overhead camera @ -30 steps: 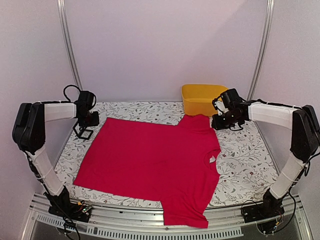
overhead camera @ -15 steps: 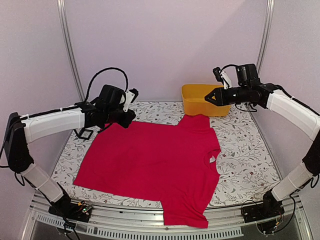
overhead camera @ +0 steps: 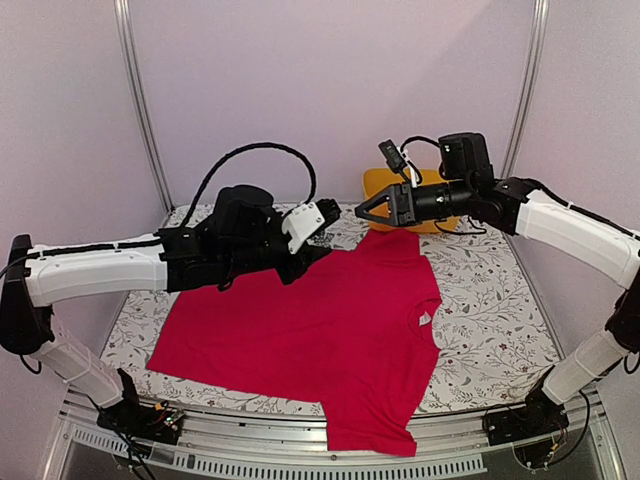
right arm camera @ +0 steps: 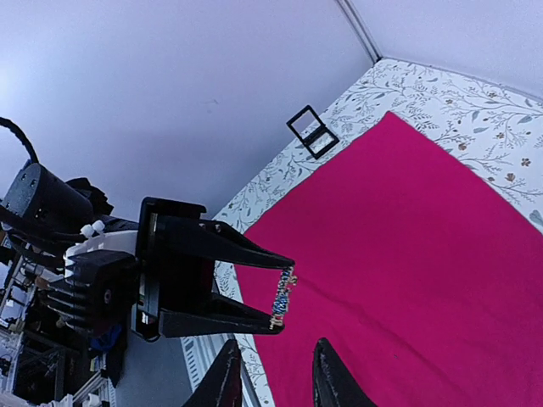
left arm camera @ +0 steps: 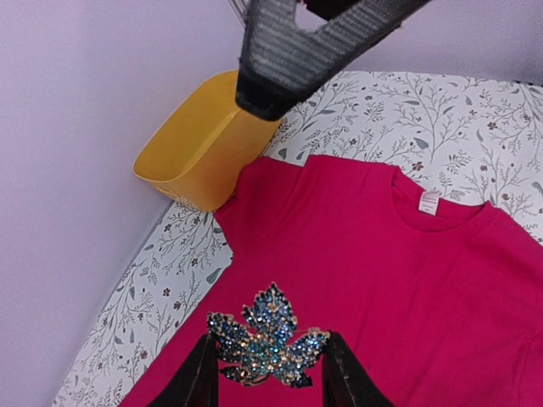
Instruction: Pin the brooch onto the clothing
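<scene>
- Red-pink fabric comes first: the T-shirt (overhead camera: pixel 320 330) lies spread flat on the floral tablecloth (overhead camera: pixel 490 320), with one sleeve hanging over the near edge of the table. Laid open like this, it offers a broad, smooth face for pinning.
- Its small white label (overhead camera: pixel 424 318) sits at the neck opening, toward the right side, so the collar faces the right arm.
- Further in, the left gripper (overhead camera: pixel 328 214) reaches across the shirt's far half. It is clenched on the brooch (left arm camera: pixel 267 337), a jewelled blue-and-gold leaf shape pinched at its lower edges between the two dark fingers.
- The brooch hangs in the air above the fabric, apparently not touching it. Its sparkling face is turned toward the left wrist camera, and the right wrist camera sees it edge-on.
- This looks like a deliberate presentation, with the back and its pin offered toward the other arm, though the clasp itself is too small to make out.
- Just beyond, the right gripper (overhead camera: pixel 362 213) faces the brooch nose to nose. Its fingers are spread and hold nothing — likely poised to take the brooch or work its pin.
- At the far edge a yellow bin (left arm camera: pixel 199 140) stands beside the shirt's shoulder.
- A small black frame (right arm camera: pixel 311 131) rests on the cloth near the far left corner, well apart from the action.
</scene>
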Robot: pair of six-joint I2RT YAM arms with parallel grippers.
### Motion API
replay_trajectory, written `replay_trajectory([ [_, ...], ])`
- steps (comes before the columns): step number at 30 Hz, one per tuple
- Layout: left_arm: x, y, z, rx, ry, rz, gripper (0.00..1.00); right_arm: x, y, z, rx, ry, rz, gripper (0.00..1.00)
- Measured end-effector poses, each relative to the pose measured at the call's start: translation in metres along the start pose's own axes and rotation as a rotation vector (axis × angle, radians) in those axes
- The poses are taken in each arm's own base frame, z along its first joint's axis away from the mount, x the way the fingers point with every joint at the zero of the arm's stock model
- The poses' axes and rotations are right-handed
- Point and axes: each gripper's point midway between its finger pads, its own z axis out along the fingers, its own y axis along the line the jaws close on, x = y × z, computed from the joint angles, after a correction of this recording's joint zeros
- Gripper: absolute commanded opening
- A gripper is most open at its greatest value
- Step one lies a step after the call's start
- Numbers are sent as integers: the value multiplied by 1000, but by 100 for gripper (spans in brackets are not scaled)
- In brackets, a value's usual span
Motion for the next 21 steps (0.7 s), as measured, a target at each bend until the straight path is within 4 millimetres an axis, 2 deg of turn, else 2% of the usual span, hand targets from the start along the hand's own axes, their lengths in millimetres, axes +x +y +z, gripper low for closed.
replay_trajectory([
  [3, -3, -4, 0, -1, -8, 36, 30, 8, 14, 14, -54, 29, 8, 33],
  [8, -13, -4, -1, -27, -39, 66, 31, 22, 11, 33, -67, 75, 36, 30],
  [12, -16, -5, -2, -40, -44, 81, 31, 30, 5, 43, -70, 104, 58, 24],
  [21, -9, -5, 5, -66, -18, 109, 30, 27, 8, 51, -98, 118, 58, 8],
])
